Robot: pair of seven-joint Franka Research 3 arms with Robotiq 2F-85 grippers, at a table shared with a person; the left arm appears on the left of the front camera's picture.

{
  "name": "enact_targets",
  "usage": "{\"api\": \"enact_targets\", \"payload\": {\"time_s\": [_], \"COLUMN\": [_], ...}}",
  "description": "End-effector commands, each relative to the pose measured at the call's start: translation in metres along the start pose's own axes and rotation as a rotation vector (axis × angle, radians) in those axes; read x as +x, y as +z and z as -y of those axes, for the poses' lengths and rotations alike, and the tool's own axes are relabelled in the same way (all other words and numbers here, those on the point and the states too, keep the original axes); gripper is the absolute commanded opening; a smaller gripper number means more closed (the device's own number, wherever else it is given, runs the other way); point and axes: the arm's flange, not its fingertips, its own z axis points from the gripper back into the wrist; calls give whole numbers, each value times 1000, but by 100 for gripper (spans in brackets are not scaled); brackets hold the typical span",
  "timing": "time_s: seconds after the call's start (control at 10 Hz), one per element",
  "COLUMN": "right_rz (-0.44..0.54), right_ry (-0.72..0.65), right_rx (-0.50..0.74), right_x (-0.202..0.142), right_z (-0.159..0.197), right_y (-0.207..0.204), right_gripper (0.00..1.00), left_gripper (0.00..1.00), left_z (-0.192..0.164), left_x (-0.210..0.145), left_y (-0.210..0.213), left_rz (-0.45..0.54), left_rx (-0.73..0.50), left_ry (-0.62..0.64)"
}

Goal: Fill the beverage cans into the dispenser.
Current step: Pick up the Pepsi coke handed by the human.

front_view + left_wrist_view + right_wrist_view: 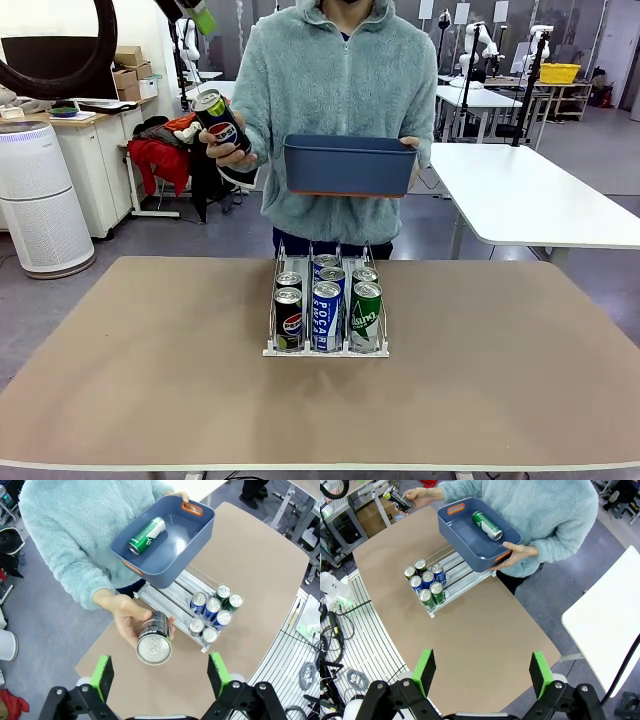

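**Jaws.** The left jaws stand wide apart and hold nothing; their green pads point(103, 676) frame open air. The right jaws are likewise wide apart and empty, green pads point(425, 669) well above the table point(150, 380).

**Task items.** The dispenser point(325, 352) sits on the table far below and ahead of both sets of jaws, near the person's edge. Seven cans stand upright in it, three in the middle lane and two in each outer lane: Pepsi cans point(289, 322), Pocari cans point(326, 315) and green cans point(365, 315), all at the front end. The rear lengths of the lanes are bare.

**Obstructions.** Directly ahead of the left jaws, the person's hand point(120, 614) holds up a further Pepsi can point(154, 642), silver top towards the jaws and close to the gap between the pads, not touching them. It sits between the left jaws and the table. Beyond it, the person's other hand point(520, 551) carries a dark blue bin point(150, 565) with orange handles. From the left wrist view the bin covers the rear end of the dispenser. One green can point(146, 535) lies on its side in the bin.

**Surroundings.** Nothing lies between the right jaws and the bare table beneath them. A white air purifier point(35, 195) stands on the floor off the left side, and a second white table point(540, 195) stands behind on the right.
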Motion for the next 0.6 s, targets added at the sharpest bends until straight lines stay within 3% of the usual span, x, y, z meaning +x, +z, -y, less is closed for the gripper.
{"api": "enact_targets", "payload": {"time_s": [0.0, 0.5], "right_rz": [0, 0], "right_ry": [1, 1], "right_rx": [1, 1], "right_x": [0, 0], "right_z": [-2, -2], "right_y": [0, 0], "right_gripper": [100, 100], "left_gripper": [100, 100], "left_z": [-5, -14], "left_x": [-9, -26], "left_y": [-13, -44], "left_rz": [5, 44], "left_rx": [11, -12], "left_ry": [-14, 22]}}
